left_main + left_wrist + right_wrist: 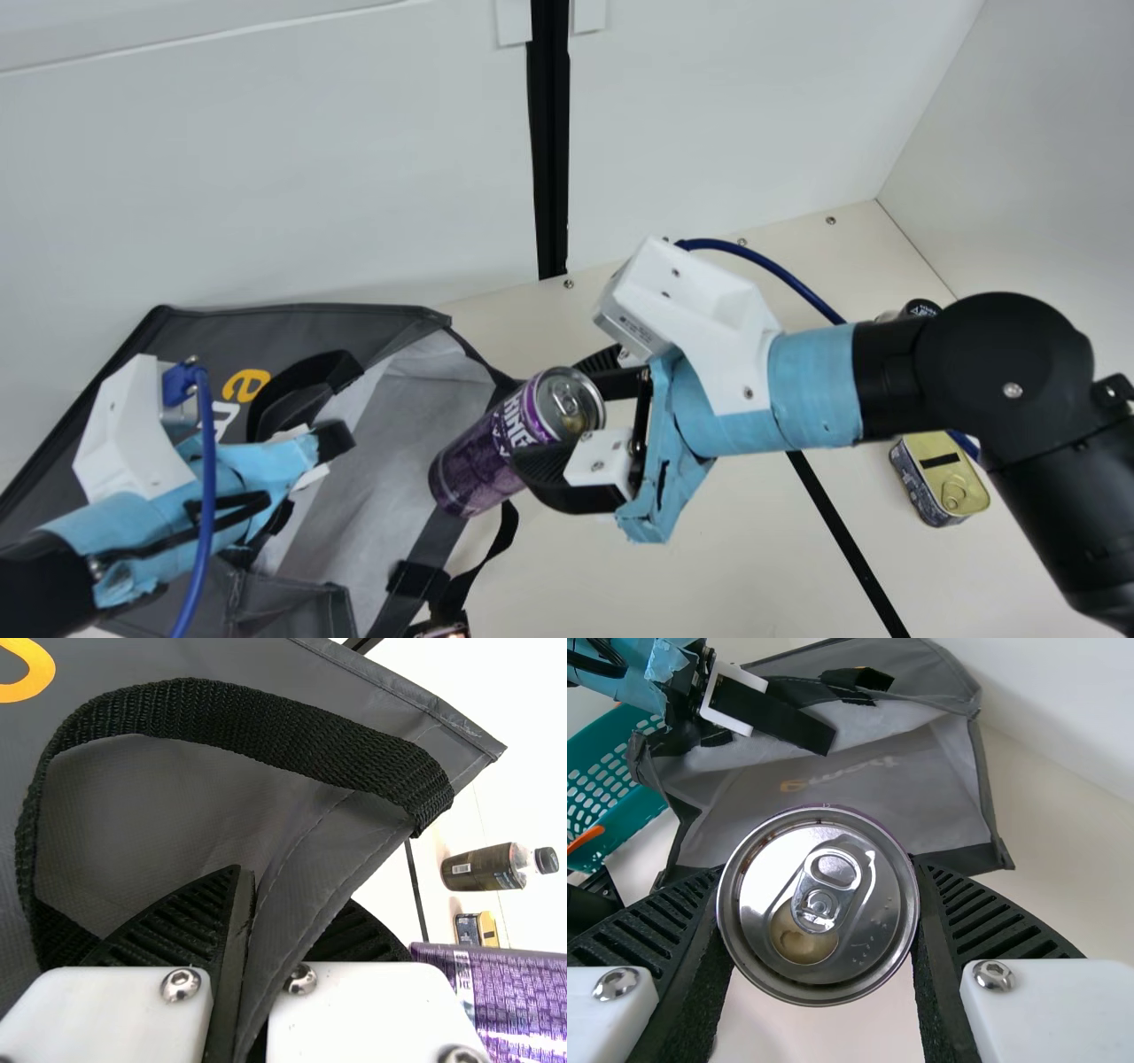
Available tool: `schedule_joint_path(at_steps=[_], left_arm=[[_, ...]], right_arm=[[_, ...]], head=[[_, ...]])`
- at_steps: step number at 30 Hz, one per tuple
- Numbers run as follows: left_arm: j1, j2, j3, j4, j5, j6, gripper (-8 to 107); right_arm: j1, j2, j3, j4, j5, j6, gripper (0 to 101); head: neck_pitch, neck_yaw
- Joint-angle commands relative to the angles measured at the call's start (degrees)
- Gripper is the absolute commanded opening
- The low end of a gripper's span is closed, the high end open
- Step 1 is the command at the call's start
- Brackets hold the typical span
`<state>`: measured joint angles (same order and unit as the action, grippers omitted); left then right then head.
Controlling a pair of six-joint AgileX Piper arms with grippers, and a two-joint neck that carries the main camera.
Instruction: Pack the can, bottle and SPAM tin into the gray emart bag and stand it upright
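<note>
Left pincer [335, 440] clamped on bag [354, 330] edge; right pincer [563, 415], part-open, grips can [483, 459]. Main view: tin [955, 470] at can's 3 o'clock, bottle [918, 308] at tin's 12.

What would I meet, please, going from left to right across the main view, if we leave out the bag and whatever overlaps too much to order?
Left gripper, purple can, SPAM tin.

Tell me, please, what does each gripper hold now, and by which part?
My right gripper holds the purple can by its sides, near the pull-tab end. My left gripper pinches the gray bag by its mouth's edge, beside a handle.
</note>
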<state>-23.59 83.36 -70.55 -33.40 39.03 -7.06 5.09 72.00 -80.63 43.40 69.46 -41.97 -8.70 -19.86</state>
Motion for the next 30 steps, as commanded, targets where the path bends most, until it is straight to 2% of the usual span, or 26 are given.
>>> schedule_joint_path(at_steps=[1,16,30], left_arm=[[0.0,0.0,0.0,0.0,0.0,0.0,-8],[0.0,0.0,0.0,0.0,0.0,0.0,-8],[0.0,0.0,0.0,0.0,0.0,0.0,-8]], right_arm=[[0.92,0.35,0.25,-0.12,-1.14,0.05,0],[8.52,4.09,2.16,-0.96,-9.29,1.48,0],[13.89,9.88,3.66,0.67,-17.78,0.1,0]], head=[[-1.3,-0.14],[-1.3,-0.14],[-1.3,-0.14]])
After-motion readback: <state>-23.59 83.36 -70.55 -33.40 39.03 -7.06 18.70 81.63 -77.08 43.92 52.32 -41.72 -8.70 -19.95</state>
